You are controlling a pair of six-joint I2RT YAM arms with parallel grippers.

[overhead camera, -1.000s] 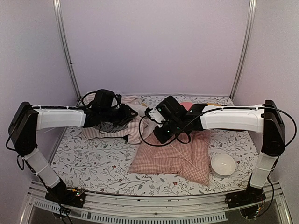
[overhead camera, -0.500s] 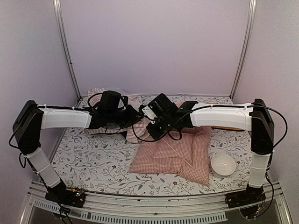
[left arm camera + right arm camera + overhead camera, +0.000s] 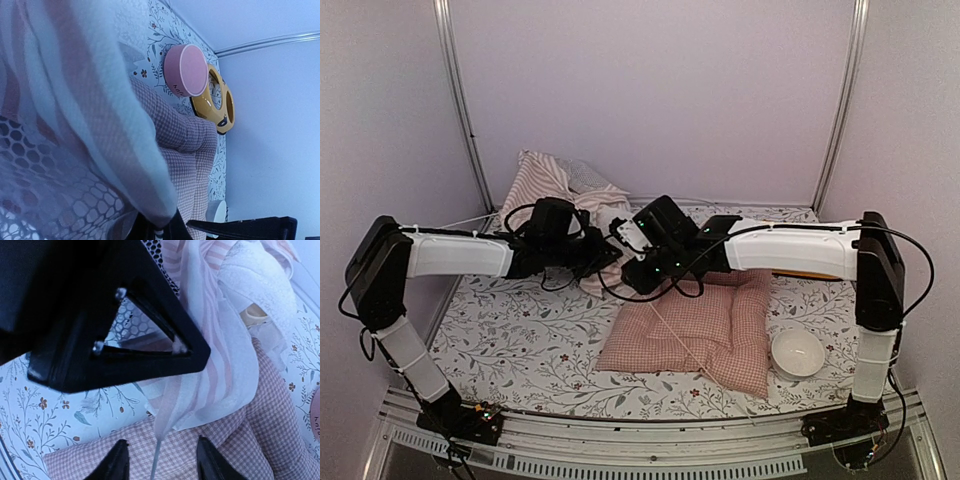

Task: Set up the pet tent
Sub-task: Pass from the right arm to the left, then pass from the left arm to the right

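Over the floral table [image 3: 510, 340], the pet tent [image 3: 545, 185] is heaped at the back left, its striped cloth clamped in the closed left gripper [image 3: 605, 253], while the right gripper [image 3: 161, 450], jaws parted and empty, hangs just right of it, fabric dangling straight ahead.

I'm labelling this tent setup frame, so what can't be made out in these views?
Pink-and-white striped fabric pet tent: top view, lower part hidden behind both arms; left wrist view, only some striped cloth and mesh close to the lens.
Thin white pole: top view, upper end vanishes under the right gripper.
Round pink bowl and yellow ring-shaped stand: top view, almost wholly hidden behind the right arm.
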